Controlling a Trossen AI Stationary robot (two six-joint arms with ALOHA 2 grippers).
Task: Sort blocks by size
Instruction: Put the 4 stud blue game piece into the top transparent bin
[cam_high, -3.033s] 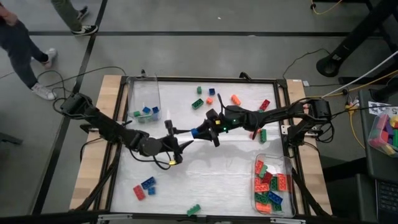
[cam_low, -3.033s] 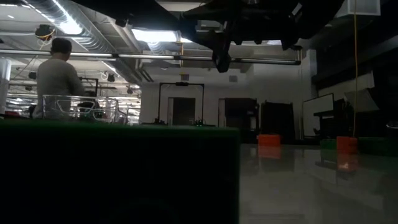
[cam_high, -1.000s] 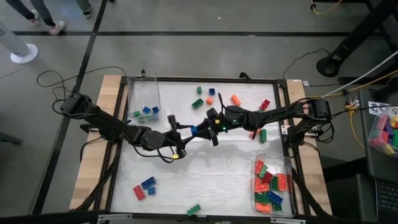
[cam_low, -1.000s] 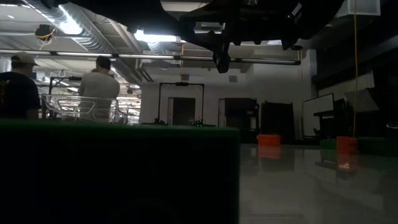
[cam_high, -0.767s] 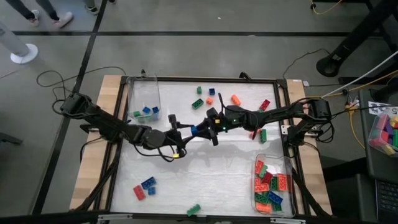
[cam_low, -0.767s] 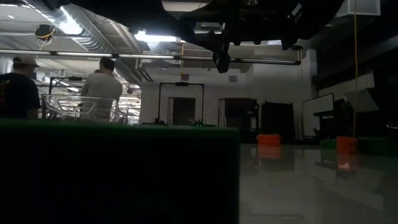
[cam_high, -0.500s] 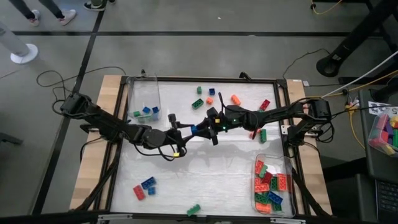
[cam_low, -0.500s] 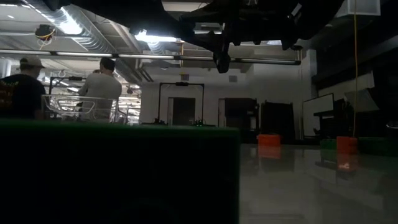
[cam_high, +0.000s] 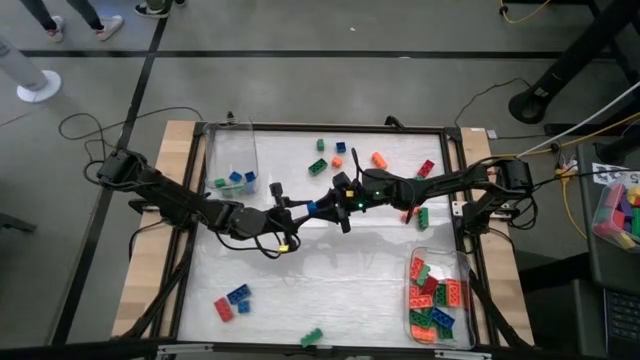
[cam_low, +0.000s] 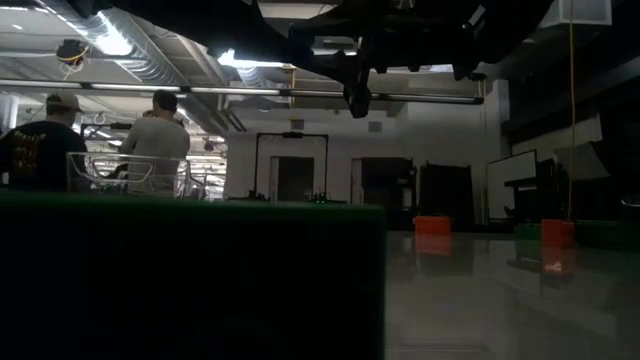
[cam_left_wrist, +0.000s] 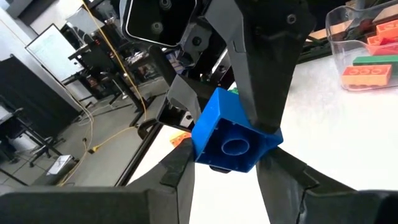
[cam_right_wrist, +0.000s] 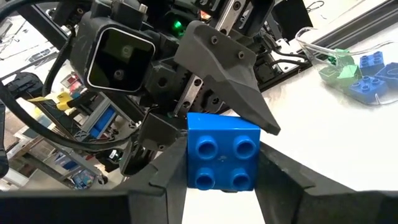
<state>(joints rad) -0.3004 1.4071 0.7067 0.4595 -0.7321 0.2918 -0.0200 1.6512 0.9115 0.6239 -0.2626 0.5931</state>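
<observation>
A small square blue block (cam_high: 313, 210) hangs in the air over the table's middle, between my two grippers. My left gripper (cam_high: 303, 212) comes at it from the table's left, my right gripper (cam_high: 320, 208) from the right. In the left wrist view the block (cam_left_wrist: 233, 137) shows its hollow underside between my left gripper's (cam_left_wrist: 230, 167) fingers. In the right wrist view the block (cam_right_wrist: 222, 152) shows its studs between my right gripper's (cam_right_wrist: 221, 177) fingers. Other blocks lie loose on the table, among them green (cam_high: 317, 166), orange (cam_high: 379, 159) and red (cam_high: 425, 168). My left gripper has its two fingers (cam_left_wrist: 184, 163) against the block's lower corners (cam_left_wrist: 200, 157) at its hollow end. It comes level from the table's left. The block is clear of the table. My right gripper pinches the block's two opposite side walls (cam_right_wrist: 191, 165) between its fingers (cam_right_wrist: 168, 171). It comes level from the table's right, at the studded end. The block is lifted clear, with its studs toward the right arm.
A clear bin (cam_high: 232, 160) at the far left holds small blue and green blocks. A clear bin (cam_high: 437, 295) at the near right holds longer red, green and orange ones. A red (cam_high: 224, 309), blue (cam_high: 238, 295) and green block (cam_high: 311, 337) lie near the front edge.
My left gripper's fingers have drawn in a little around the blue block. Both arms have kept their places, and the block has stayed where it was in the air.
</observation>
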